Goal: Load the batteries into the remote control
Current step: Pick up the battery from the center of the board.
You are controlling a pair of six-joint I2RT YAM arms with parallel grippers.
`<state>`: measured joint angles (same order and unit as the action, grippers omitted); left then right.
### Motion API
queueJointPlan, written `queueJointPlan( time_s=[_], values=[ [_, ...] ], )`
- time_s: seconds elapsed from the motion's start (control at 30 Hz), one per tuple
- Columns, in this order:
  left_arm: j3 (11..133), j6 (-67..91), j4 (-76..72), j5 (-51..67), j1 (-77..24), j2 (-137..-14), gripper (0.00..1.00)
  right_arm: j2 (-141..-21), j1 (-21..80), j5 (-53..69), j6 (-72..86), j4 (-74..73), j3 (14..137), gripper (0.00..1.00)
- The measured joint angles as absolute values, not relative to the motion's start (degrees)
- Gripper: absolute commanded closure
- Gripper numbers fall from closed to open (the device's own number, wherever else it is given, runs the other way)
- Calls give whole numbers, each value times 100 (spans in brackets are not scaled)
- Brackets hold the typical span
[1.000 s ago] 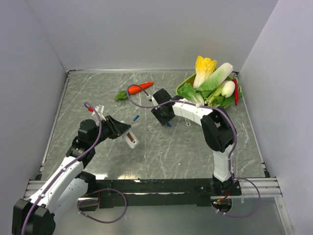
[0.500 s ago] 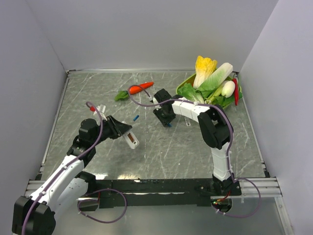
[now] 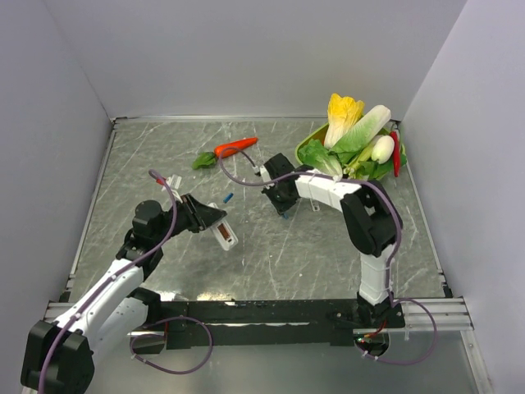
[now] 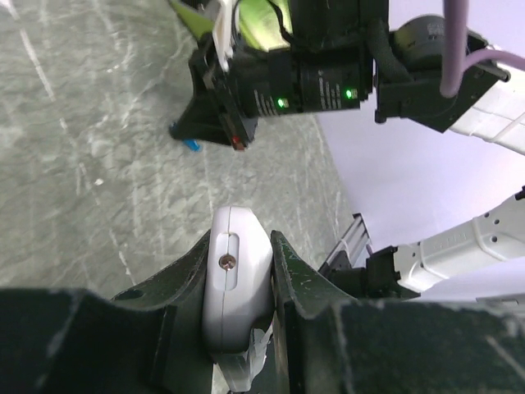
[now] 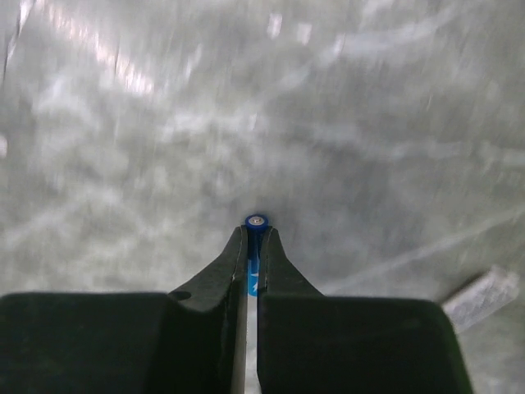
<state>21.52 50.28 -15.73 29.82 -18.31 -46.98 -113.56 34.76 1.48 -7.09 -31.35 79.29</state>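
My left gripper (image 3: 215,223) is shut on the white remote control (image 3: 224,236) and holds it well above the table at left centre. In the left wrist view the remote (image 4: 238,275) is pinched edge-on between the jaws of the gripper (image 4: 238,250). My right gripper (image 3: 284,202) is shut on one blue battery (image 3: 285,214), tip pointing down at the table. In the right wrist view the battery (image 5: 255,223) pokes out between the fingertips of the gripper (image 5: 254,240). A second blue battery (image 3: 227,198) lies loose on the table between the two grippers.
A green bowl (image 3: 308,146) piled with vegetables stands at the back right. An orange carrot (image 3: 236,146) with a green leaf (image 3: 203,160) lies at the back centre. A small white strip (image 3: 314,206) lies by the right gripper; it also shows in the right wrist view (image 5: 484,295).
My right gripper has shifted slightly lower and shut on the battery. My left gripper has edged right with the remote.
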Motion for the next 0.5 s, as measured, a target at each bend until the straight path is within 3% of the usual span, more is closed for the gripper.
queueJointPlan(
  time_s=[0.17, 0.5],
  values=[
    [1986, 5072, -2108, 3249, -1831, -4694, 99, -10416, 3474, 311, -578, -2923, 7172, 100],
    [1721, 5557, -3227, 3535, -1831, -4700, 99, -7387, 3798, 735, 130, -1483, 6029, 100]
  ],
)
